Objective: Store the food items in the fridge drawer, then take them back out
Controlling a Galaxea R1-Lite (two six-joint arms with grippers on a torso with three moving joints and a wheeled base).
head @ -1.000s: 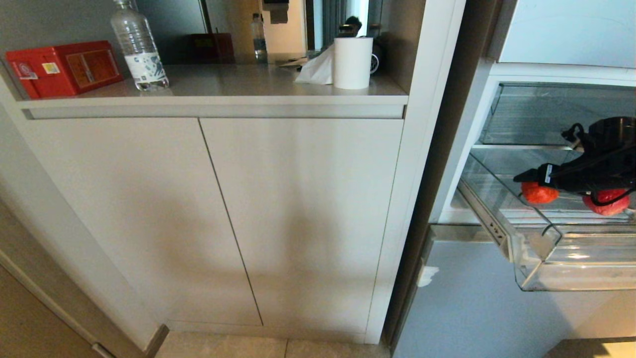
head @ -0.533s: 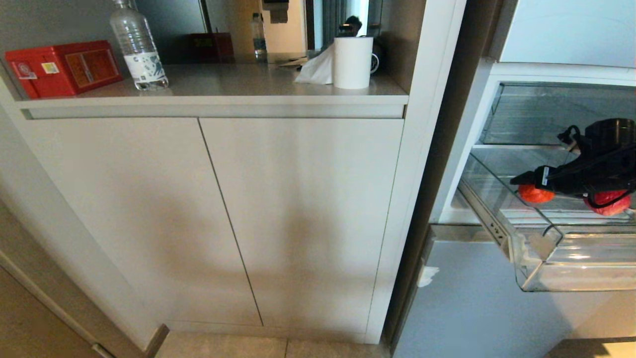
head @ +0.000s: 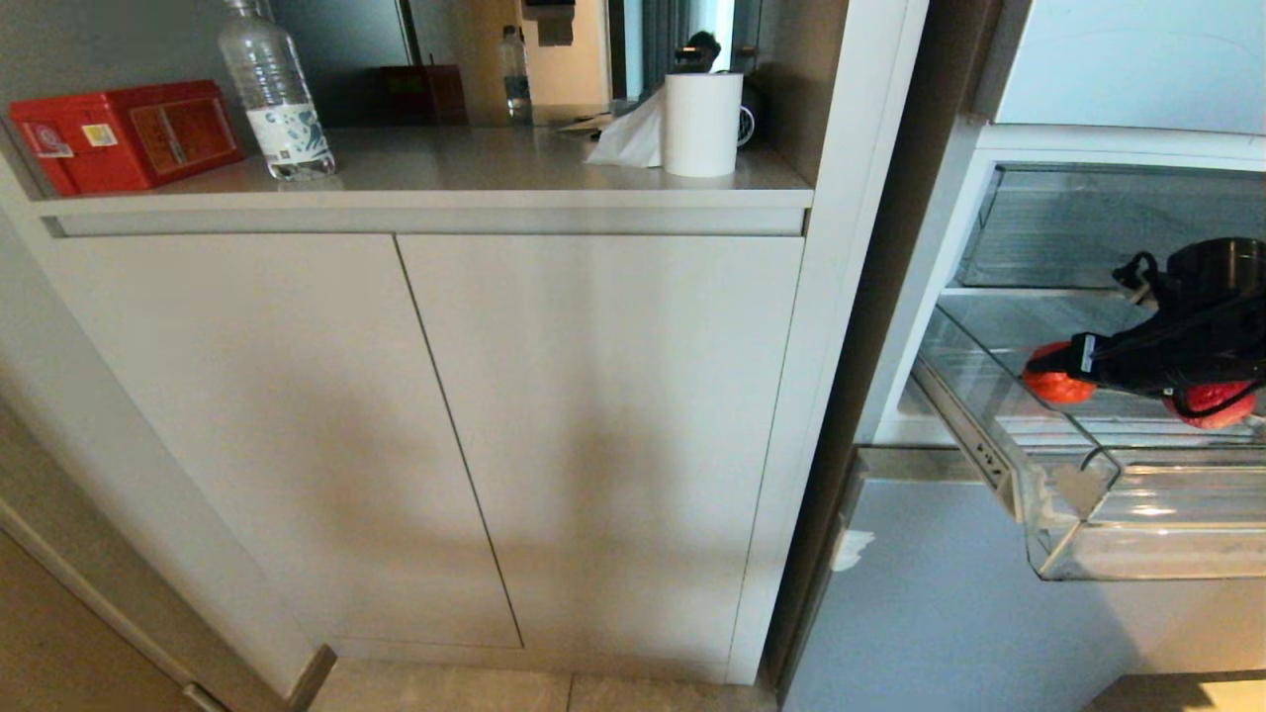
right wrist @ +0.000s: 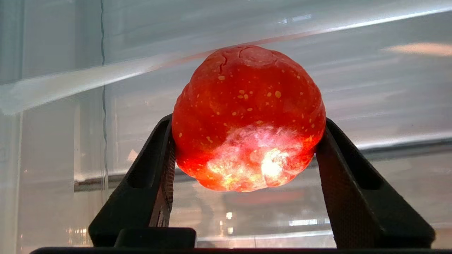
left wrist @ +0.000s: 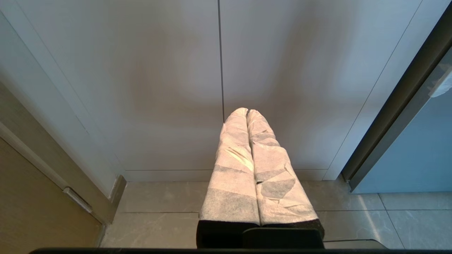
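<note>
Fridge (head: pixel 989 613) stood at the right of the scene, with the fridge drawer (head: pixel 1137 534) pulled out toward the near side, its clear front lip showing above the lower pale blue door panel. Both food items lay inside the drawer: the left tomato (head: pixel 1056 381) and the right tomato (head: pixel 1212 400), apart from each other, each partly hidden behind the black arm. The right gripper (right wrist: pixel 247 155) reached into the drawer from the right, and its jaws stood at either side of the left tomato, pads touching or very nearly touching its flanks in the right wrist view; read as a grip being made, though whether the piece was lifted off the ribbed floor could not be told. The left gripper (left wrist: pixel 247 113) hung parked low in front of the white cabinet (head: pixel 445 425), wrapped jaws pressed together and holding nothing. On the tabletop (head: pixel 445 158) above the cabinet stood a red box (head: pixel 124 133), a water bottle (head: pixel 277 94) and a paper roll (head: pixel 702 124), none involved. Judgement on progress: storing looked done, since both pieces sat in the drawer; taking out appeared to be just starting with the left piece. Left to do: lift it clear, then fetch the right one.
</note>
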